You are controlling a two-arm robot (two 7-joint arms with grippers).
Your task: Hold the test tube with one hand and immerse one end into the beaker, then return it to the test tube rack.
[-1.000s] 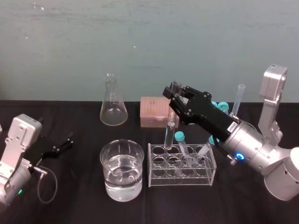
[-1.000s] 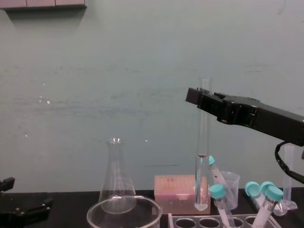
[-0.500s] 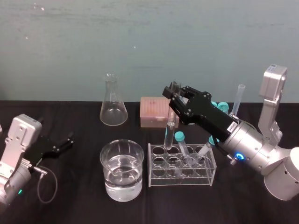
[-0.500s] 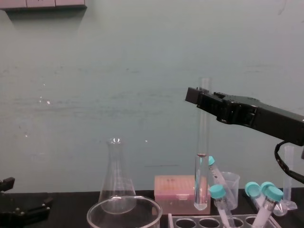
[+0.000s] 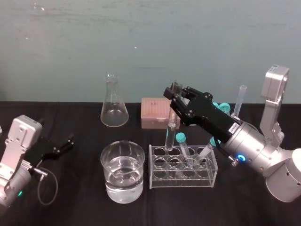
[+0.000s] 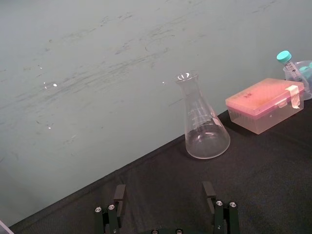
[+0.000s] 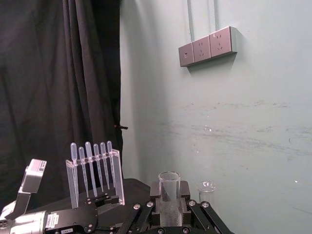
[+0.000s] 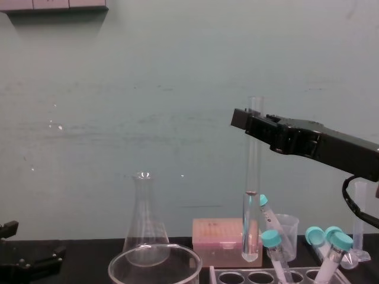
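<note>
Standing nearest, the beaker (image 5: 122, 172) sits just beside the test tube rack (image 5: 184, 168), the left gripper (image 5: 66, 142) hangs spread at the left of the table (image 5: 75, 202), and the right gripper (image 5: 175, 97) pinches the upright test tube (image 5: 170, 134) just above the rack's far-left hole

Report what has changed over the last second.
Nothing visibly changed. The right pincer still grips the test tube upright just above the rack, and the left pincer stays parked and open at the table's left.
</note>
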